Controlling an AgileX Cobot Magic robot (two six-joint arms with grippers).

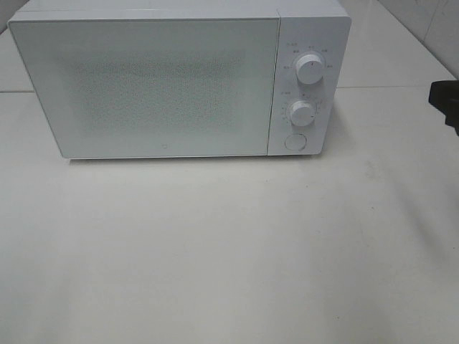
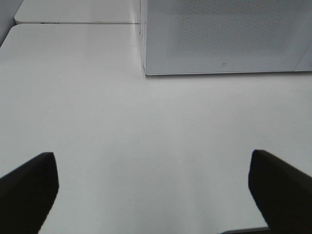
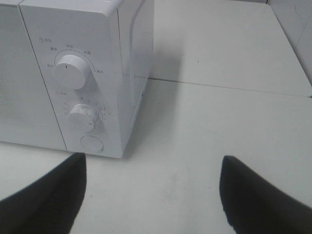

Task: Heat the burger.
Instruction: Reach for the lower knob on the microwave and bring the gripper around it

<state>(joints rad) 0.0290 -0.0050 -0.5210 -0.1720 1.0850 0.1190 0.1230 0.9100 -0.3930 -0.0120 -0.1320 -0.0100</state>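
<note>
Burger unseen, orientation untellable; microwave (image 1: 143,86) shut.

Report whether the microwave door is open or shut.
Shut: the microwave door sits flush beside the control panel, with no gap and no interior showing.
</note>
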